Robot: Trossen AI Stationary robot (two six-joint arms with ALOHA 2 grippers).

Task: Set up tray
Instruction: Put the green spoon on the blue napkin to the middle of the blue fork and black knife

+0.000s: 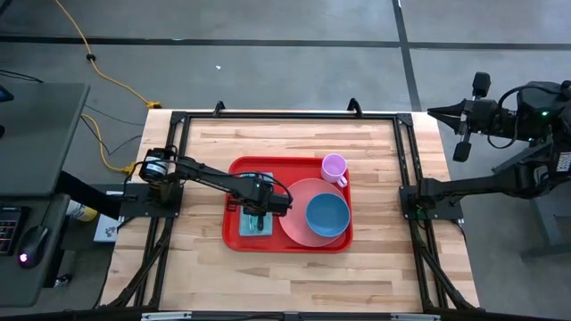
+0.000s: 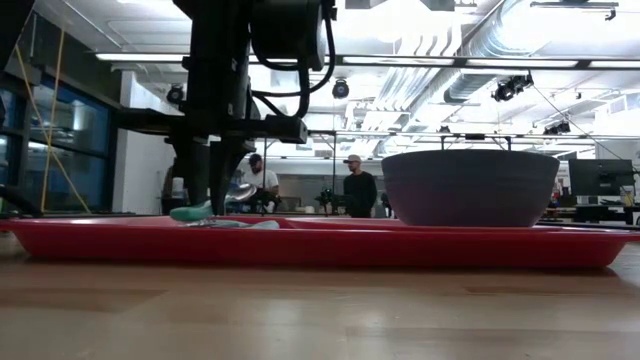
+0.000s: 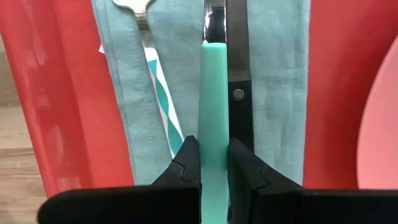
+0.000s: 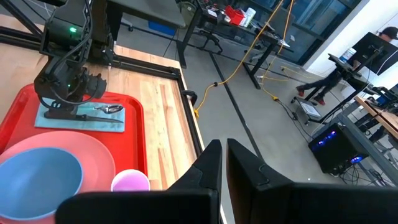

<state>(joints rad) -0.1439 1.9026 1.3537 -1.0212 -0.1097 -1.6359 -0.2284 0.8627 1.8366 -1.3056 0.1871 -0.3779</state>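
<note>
Tray (image 1: 234,239), red and with a raised rim, lies in the middle of the wooden table (image 1: 375,267), directly under the left claw (image 1: 260,219). This claw points down over the left part of the tray, and its two dark fingers (image 3: 186,163) are clamped on a mint-green handle (image 3: 213,112) of a piece of cutlery. The handle stands out forward from between the fingers and lies along a blue-grey napkin (image 3: 277,93). The napkin is spread flat on the tray floor below the claw. Just beside the green handle, on the same napkin, lies a dark handle (image 3: 239,81), and a metal utensil head (image 3: 130,7) shows at the far end of the napkin, ahead of the claw. In the low view the claw's fingers reach down to the tray (image 2: 330,245).

To the right of the left claw, on the same tray, there is a pink plate (image 1: 299,198) with a blue bowl (image 1: 327,215) on it. A small lilac cup (image 1: 334,166) stands behind the plate, near the far right corner of the tray.

The right claw (image 4: 222,163) waits well apart, beyond the right edge of the table, with its fingers together and nothing between them.

Two persons (image 2: 358,187) stand in the room far behind the table.
</note>
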